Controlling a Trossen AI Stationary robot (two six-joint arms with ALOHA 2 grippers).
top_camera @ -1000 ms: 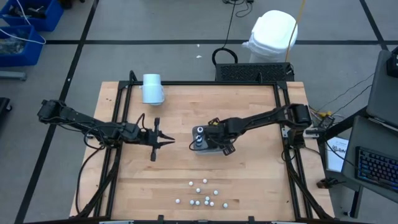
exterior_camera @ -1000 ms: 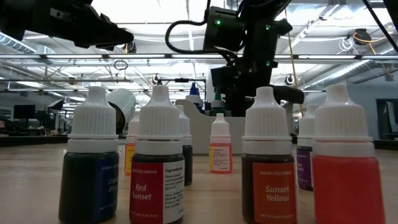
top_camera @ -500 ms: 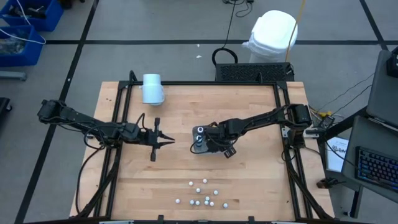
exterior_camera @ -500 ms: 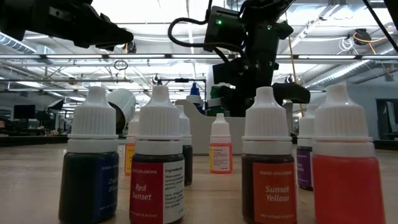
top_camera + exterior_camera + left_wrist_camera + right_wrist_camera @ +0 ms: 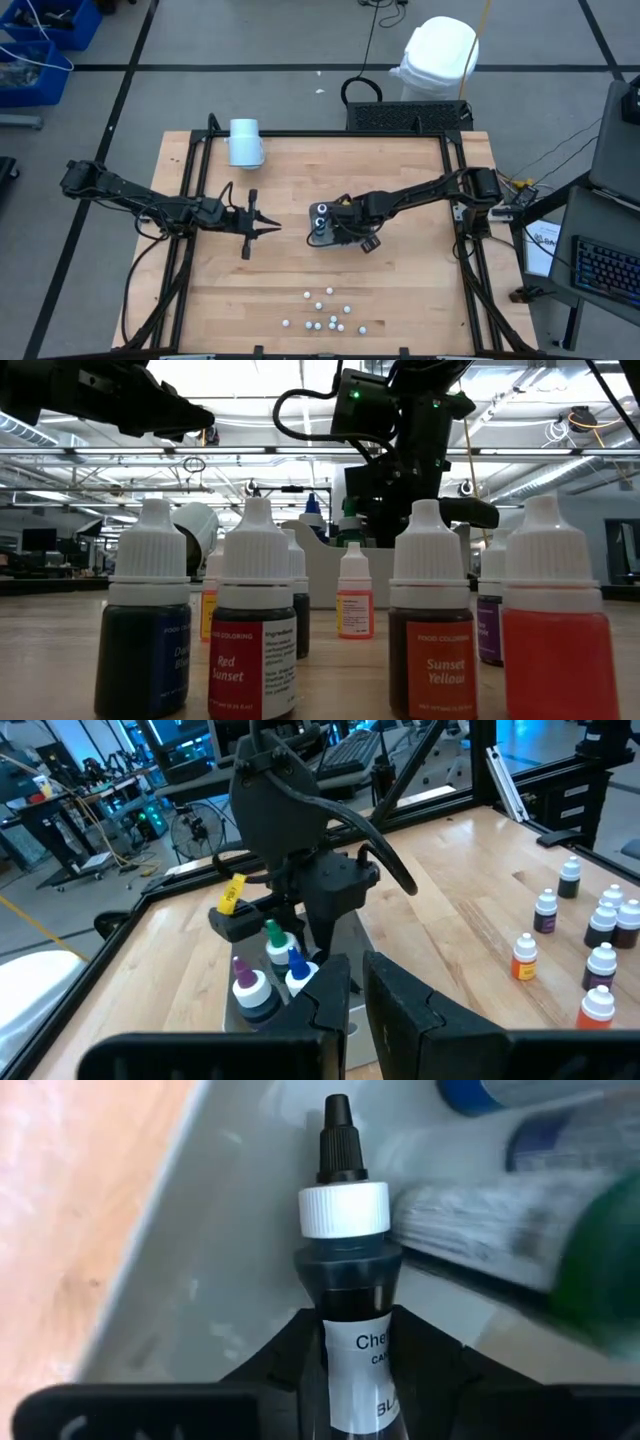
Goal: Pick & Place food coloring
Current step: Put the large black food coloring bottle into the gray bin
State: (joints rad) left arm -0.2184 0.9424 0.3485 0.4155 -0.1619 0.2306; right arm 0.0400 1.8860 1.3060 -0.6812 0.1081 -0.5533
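Over the middle of the bench [image 5: 400,290], the right end effector [image 5: 360,1345] reaches into the grey tray [image 5: 345,240], its fingers closed against a black-tipped food coloring bottle [image 5: 345,1255] lying between them. Other tall bottles [image 5: 262,982] stand in the tray. Small bottles [image 5: 325,312] cluster near the front edge. The left end effector [image 5: 268,226] hovers shut and empty left of the tray.

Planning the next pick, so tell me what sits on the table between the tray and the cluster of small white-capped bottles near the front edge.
Nothing: in the high view, only bare wood lies between the tray and the cluster of small bottles.
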